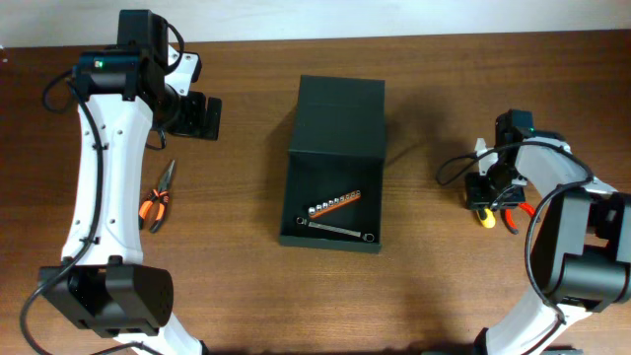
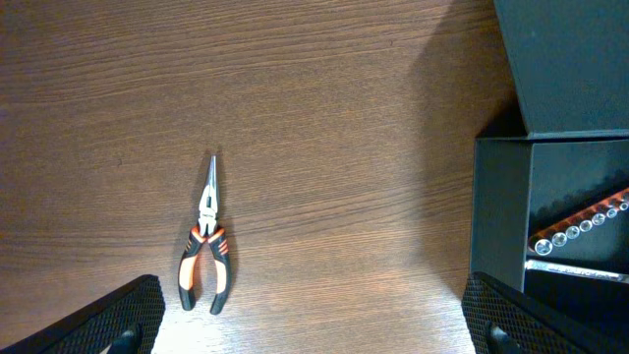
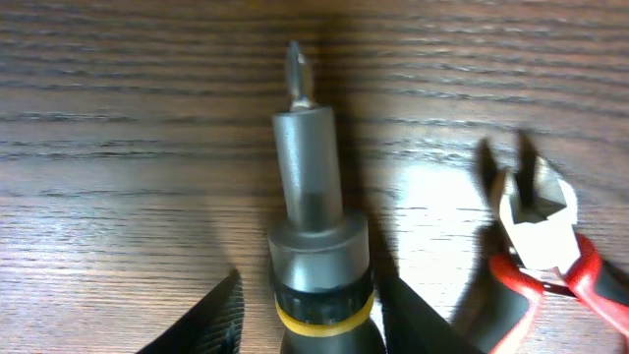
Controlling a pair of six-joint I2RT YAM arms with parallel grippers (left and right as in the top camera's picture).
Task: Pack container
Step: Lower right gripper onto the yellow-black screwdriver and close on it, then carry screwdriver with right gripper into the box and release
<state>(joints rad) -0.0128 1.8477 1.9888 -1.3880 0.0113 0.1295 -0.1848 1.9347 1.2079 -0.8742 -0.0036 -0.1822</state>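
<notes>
This looks like a robotics lab workstation set up like a small workshop. Two white-and-black robot arms, left [image 1: 99,177] and right [image 1: 577,187], stand at a wood-grain bench [image 1: 434,276] with cables trailing from their joints. Only hand tools lie about: needle-nose pliers [image 2: 204,246], a screwdriver [image 3: 314,197], red-handled cutters [image 3: 541,226], and a socket rail [image 1: 333,205] and wrench [image 1: 340,231] in the open container [image 1: 338,118].

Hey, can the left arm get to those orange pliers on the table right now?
Probably yes. The pliers lie alone on the table, nothing on or beside them, and the left gripper hangs open and empty above.
</notes>
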